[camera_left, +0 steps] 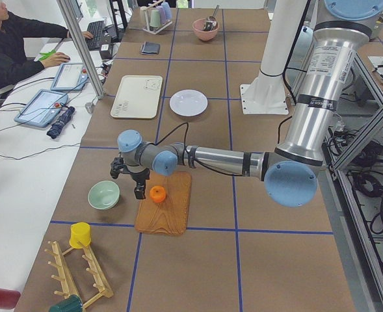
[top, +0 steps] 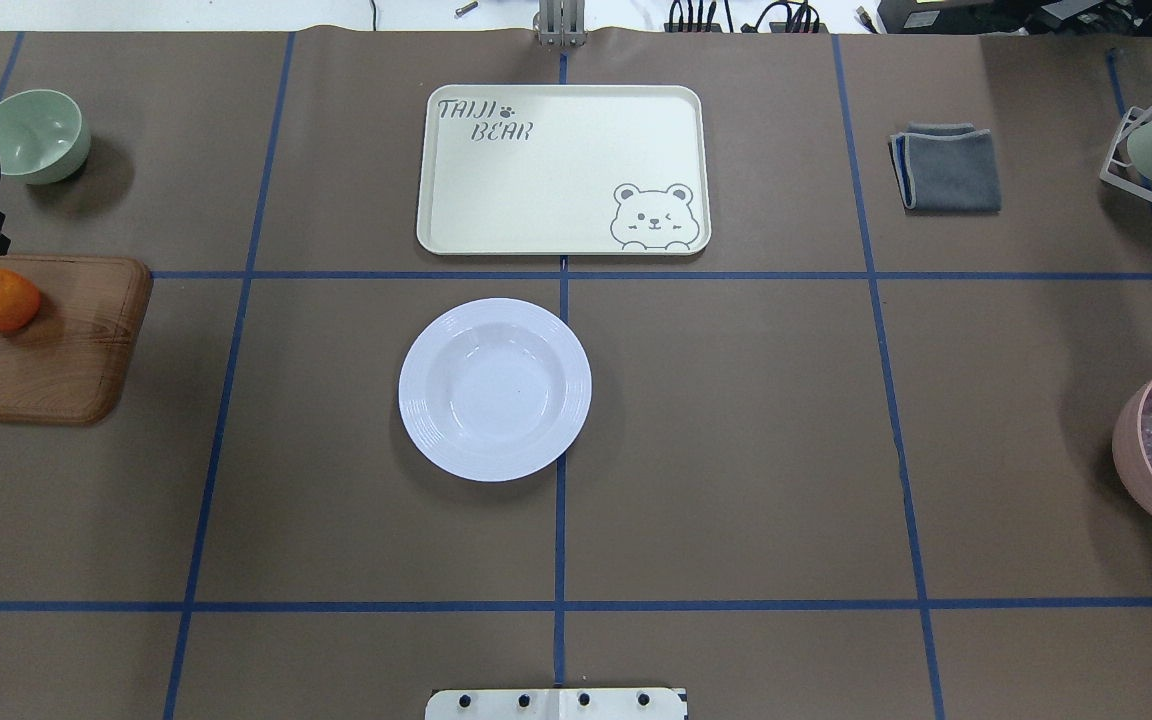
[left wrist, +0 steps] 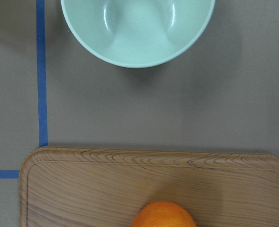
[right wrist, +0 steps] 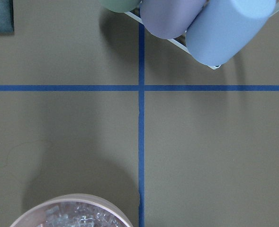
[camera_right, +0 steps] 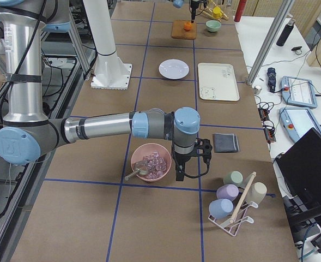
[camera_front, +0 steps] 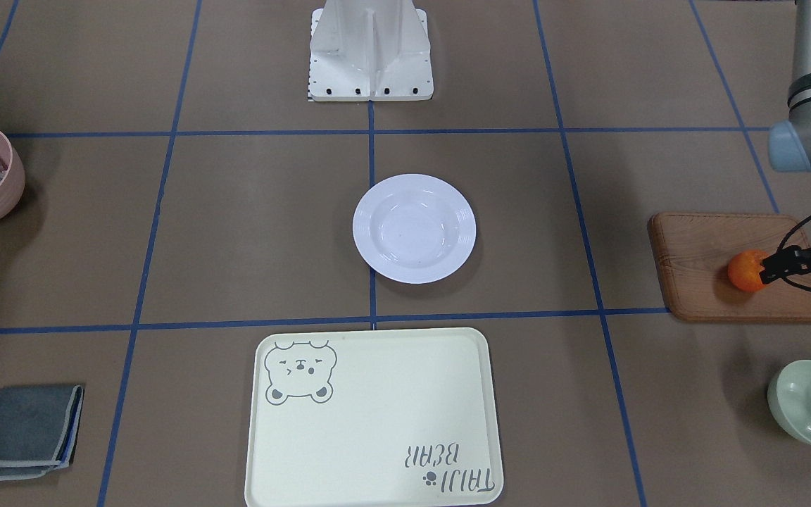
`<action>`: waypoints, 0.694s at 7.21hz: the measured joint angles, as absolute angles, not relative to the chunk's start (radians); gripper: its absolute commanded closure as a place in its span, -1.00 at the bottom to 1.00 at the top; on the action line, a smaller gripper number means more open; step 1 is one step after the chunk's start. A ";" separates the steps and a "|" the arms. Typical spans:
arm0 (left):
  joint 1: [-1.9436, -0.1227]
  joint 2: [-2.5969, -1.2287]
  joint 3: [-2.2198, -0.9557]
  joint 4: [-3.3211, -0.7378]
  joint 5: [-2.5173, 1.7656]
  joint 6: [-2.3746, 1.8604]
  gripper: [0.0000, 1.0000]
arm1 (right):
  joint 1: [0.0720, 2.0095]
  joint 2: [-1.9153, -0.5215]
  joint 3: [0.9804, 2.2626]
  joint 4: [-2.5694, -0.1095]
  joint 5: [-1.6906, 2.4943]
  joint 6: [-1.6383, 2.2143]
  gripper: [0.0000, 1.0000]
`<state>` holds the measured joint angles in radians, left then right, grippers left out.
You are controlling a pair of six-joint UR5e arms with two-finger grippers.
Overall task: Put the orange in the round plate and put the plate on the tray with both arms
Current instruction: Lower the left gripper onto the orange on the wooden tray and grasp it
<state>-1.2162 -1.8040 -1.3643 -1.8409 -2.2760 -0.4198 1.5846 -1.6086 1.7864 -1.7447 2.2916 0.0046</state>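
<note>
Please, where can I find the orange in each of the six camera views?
Front-facing: orange at far right.
Overhead: orange at far left.
Exterior left: orange lower centre.
Exterior right: orange top centre, tiny.
Left wrist: orange at bottom edge, cut off.
Right wrist: not in it.
Shared landmark: the wooden board under it.
</note>
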 measured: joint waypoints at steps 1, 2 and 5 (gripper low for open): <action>-1.201 -1.804 -1.360 -1.842 -2.275 -0.419 -0.97 | 1.585 -1.607 1.787 -1.744 2.291 0.005 -1.00; -1.190 -1.804 -1.355 -1.842 -2.275 -0.419 -0.97 | 1.585 -1.604 1.787 -1.744 2.291 0.006 -1.00; -1.165 -1.804 -1.332 -1.842 -2.275 -0.415 -0.97 | 1.585 -1.601 1.786 -1.746 2.293 0.006 -1.00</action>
<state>-1.1648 -1.8039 -1.3320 -1.8423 -2.2745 -0.4151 1.5846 -1.6007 1.7857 -1.7456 2.2930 0.0061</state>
